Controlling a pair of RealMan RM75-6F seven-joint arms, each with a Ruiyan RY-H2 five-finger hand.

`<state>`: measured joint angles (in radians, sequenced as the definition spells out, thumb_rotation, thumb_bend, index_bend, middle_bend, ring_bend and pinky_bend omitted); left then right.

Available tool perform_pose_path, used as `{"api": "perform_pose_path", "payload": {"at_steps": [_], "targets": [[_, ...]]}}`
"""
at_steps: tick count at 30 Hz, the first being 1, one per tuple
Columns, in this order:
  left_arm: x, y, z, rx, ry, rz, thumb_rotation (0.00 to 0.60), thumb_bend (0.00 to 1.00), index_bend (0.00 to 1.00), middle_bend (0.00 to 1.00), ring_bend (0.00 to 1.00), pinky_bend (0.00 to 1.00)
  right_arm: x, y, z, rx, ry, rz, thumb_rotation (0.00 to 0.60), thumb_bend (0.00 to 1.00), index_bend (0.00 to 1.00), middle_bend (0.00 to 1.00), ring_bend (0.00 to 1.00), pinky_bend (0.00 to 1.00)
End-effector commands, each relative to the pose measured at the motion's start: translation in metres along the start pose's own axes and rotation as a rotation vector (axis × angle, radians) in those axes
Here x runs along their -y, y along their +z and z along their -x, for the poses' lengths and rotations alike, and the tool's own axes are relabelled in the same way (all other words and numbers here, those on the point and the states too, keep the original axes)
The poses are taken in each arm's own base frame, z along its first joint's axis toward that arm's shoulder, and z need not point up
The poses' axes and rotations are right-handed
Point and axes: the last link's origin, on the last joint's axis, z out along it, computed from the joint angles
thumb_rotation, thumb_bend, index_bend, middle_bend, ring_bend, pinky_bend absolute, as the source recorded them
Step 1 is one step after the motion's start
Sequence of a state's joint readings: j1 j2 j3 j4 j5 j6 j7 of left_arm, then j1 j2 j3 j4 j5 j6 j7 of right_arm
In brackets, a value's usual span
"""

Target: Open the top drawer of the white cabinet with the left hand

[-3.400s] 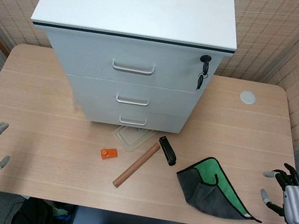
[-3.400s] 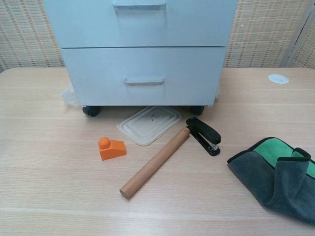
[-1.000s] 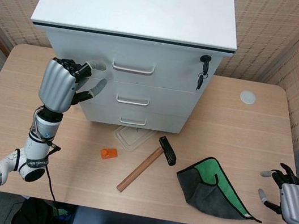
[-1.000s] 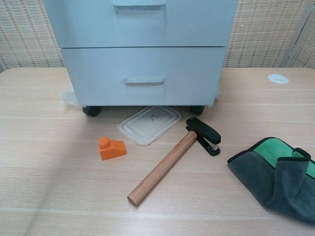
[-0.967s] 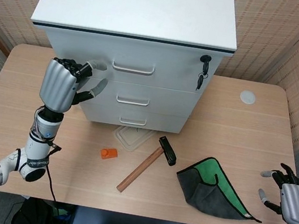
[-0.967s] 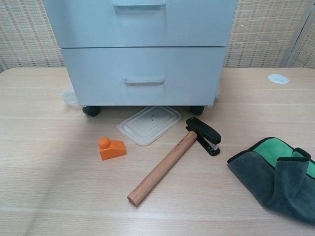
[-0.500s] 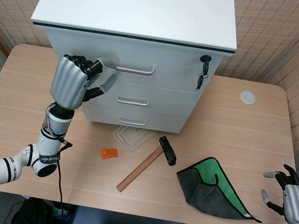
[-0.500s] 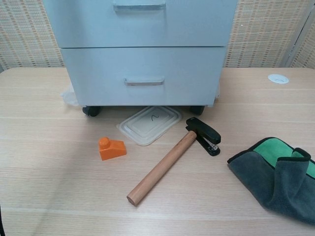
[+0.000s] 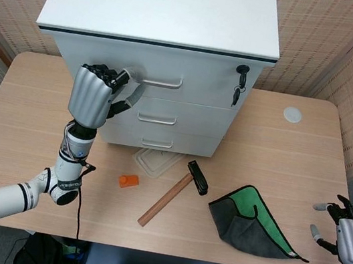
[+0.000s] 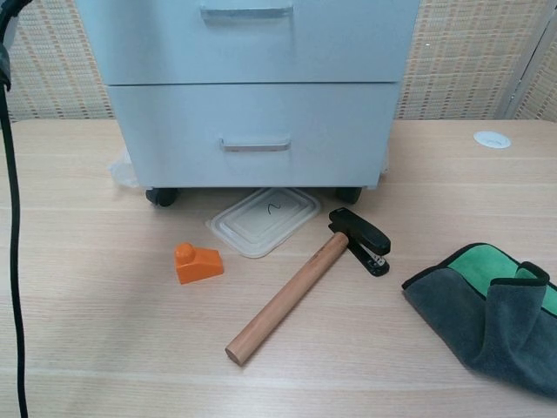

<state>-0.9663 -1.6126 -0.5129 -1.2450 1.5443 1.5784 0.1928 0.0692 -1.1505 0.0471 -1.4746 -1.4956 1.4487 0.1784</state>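
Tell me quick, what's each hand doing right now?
Left hand: raised at the left end of the top drawer handle; whether it grips it cannot be told.
Right hand: open, holding nothing, at the table's right edge.

Left hand (image 9: 92, 94) has reached the top drawer handle (image 9: 158, 81).

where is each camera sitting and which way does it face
Head view: high above the near table edge, looking steeply down on the white cabinet; shows the left hand at the top drawer handle and the right hand low at the right.
Chest view: low, facing the cabinet's lower drawers level; no hand, only a black cable.
Shared: wooden stick, green cloth.
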Motion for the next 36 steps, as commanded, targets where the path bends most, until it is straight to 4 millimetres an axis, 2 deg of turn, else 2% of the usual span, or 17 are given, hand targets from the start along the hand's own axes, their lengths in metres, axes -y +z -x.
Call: {"api": "perform_pose_path", "payload": {"at_steps": [1, 36], "targets": [[-0.002, 0.001, 0.002, -0.007, 0.006, -0.003, 0.600, 0.31, 0.51, 1.00, 1.00, 1.00, -0.001, 0.000, 0.000, 0.000, 0.000, 0.002, 0.600, 0.27, 0.36, 0.37, 0.23, 0.28], [-0.024, 0.006, 0.009, -0.028, 0.147, -0.045, 0.600, 0.31, 0.58, 1.00, 1.00, 1.00, -0.011, -0.003, -0.001, -0.006, 0.005, 0.030, 0.600, 0.27, 0.36, 0.37, 0.23, 0.28]]}}
